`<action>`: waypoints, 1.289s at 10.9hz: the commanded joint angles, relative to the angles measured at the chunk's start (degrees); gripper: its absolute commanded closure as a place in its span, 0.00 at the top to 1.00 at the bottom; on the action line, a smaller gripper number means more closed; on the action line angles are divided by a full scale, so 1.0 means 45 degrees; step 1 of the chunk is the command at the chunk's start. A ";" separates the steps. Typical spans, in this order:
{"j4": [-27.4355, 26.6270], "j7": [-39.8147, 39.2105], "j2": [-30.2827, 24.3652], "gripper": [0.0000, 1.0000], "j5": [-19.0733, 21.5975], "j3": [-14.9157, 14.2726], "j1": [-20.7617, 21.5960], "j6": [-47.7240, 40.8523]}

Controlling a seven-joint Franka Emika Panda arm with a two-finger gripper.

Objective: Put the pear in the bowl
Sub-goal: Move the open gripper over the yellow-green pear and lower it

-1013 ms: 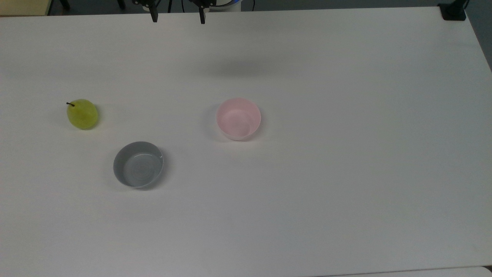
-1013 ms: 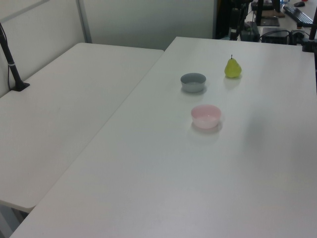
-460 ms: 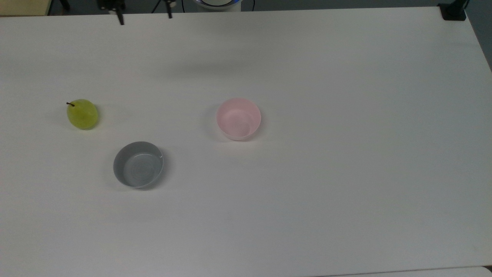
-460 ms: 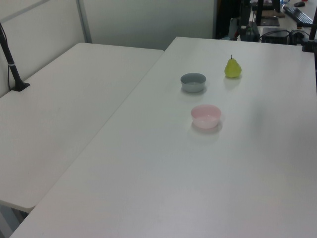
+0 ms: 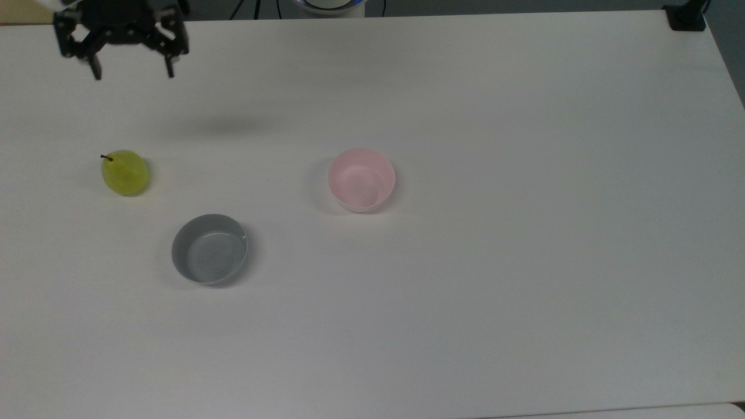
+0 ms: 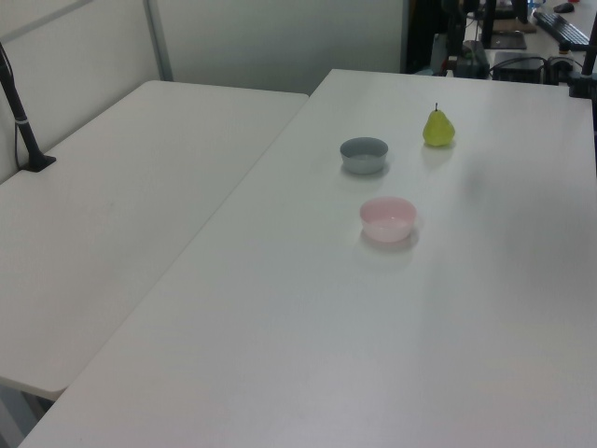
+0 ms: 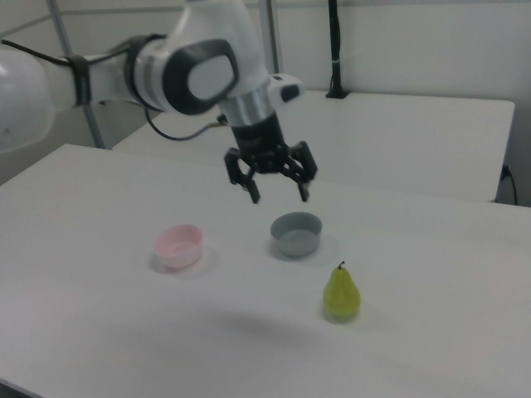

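Observation:
The yellow-green pear (image 5: pixel 124 172) with its dark stem stands upright on the white table at the top view's left; it is also the pear (image 6: pixel 438 128) in the left view and the pear (image 7: pixel 341 293) in the right view. The pale pink bowl (image 5: pixel 361 179) sits empty near the table's middle, seen too as the bowl (image 6: pixel 387 218) and the bowl (image 7: pixel 179 246). My gripper (image 5: pixel 132 73) hangs open and empty, high above the table, up-screen of the pear in the top view. In the right view the gripper (image 7: pixel 279 196) points down, well above the table.
A grey round bowl (image 5: pixel 209 248) stands empty between pear and pink bowl, nearer the top view's bottom; it shows as the grey bowl (image 6: pixel 363 154) and the grey bowl (image 7: pixel 295 233). A second table (image 6: pixel 121 187) adjoins on the left view's left. A black clamp (image 5: pixel 687 16) sits at the top view's upper right corner.
My gripper has swung toward the top view's left and come further into view, now above the pear's side of the table. Pear and both bowls have not moved.

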 commanded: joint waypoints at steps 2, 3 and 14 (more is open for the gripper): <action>-0.0335 -0.0256 0.1555 1.00 -0.0105 -0.0405 -0.0555 0.2425; -0.0529 -0.0256 0.1771 1.00 -0.0066 -0.0542 -0.0575 0.2855; -0.1019 0.0057 0.3784 1.00 0.0012 -0.0876 -0.0653 0.5320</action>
